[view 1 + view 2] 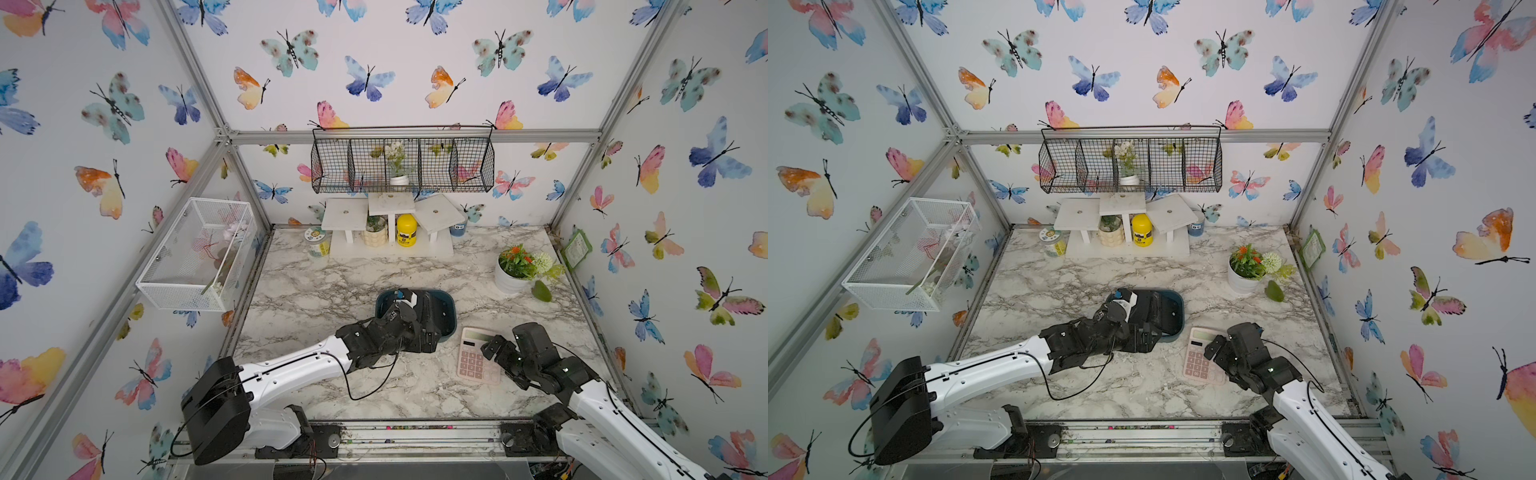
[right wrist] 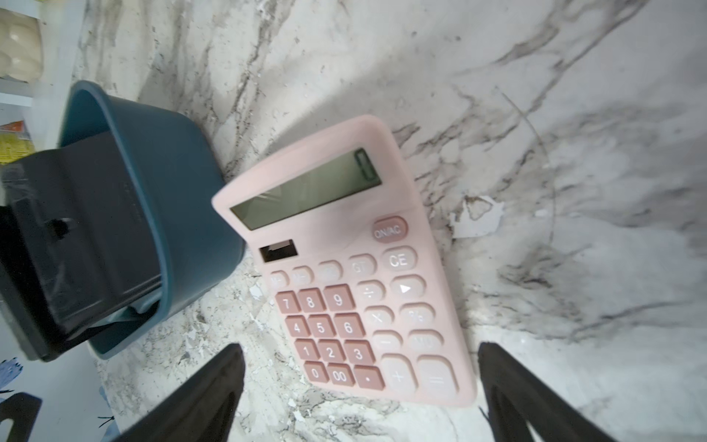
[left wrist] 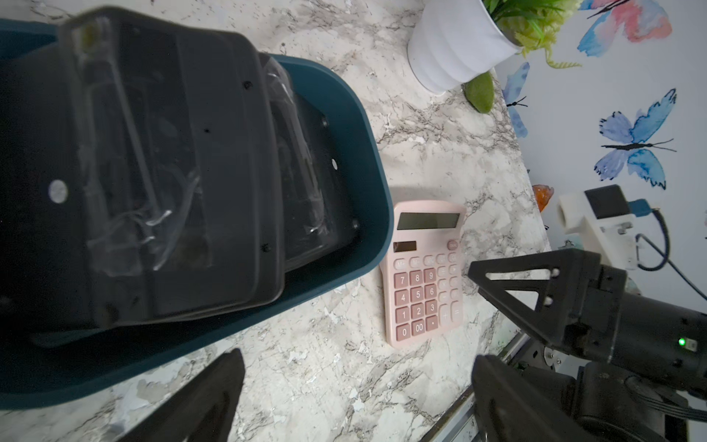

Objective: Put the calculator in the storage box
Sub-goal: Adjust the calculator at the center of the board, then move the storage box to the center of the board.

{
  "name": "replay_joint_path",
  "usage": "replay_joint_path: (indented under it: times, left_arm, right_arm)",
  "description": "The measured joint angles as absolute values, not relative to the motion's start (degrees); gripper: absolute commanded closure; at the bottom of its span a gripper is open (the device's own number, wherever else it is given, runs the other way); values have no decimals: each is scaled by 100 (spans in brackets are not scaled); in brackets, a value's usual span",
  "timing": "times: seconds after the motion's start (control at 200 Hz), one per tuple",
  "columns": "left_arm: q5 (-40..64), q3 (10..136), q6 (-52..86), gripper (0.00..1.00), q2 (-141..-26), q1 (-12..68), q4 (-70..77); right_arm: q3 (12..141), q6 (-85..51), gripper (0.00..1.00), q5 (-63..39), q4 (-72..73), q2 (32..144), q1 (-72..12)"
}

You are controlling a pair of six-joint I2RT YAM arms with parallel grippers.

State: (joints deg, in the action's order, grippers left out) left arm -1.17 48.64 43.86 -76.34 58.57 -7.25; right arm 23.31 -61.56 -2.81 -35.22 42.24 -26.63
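Beside the storage box (image 1: 453,322), on the desk (image 1: 332,286), the calculator (image 1: 473,359) lies flat and outside it in both top views. From the left wrist, the left fingers (image 3: 214,394) are spread, and a bulky black thing (image 3: 172,172) crowds the box, so the calculator may perch crooked. From the right wrist, the right fingers (image 2: 214,390) are spread over its keys; its thin edges may slip.

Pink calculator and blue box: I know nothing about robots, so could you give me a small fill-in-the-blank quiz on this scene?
The calculator lies on the marble ____, not in the storage box.
Its casing is ____.
The storage box holds a ____ object.
The right gripper, near the calculator's lower keys, has its jaws ____.
Missing words: table; pink; black; open.
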Motion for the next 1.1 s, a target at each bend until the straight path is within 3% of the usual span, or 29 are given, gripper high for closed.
replay_joint_path:
  times: [0.28,1.101]
  left_arm:
    - [110,4497,4681,0,-8499,5975,36]
    - [102,5293,4471,0,-9564,5369,644]
  right_arm:
    - [1997,-5854,2,-493,-3177,4630,-2663]
    - [1144,-5183,5,-2823,-1002,4436,-2668]
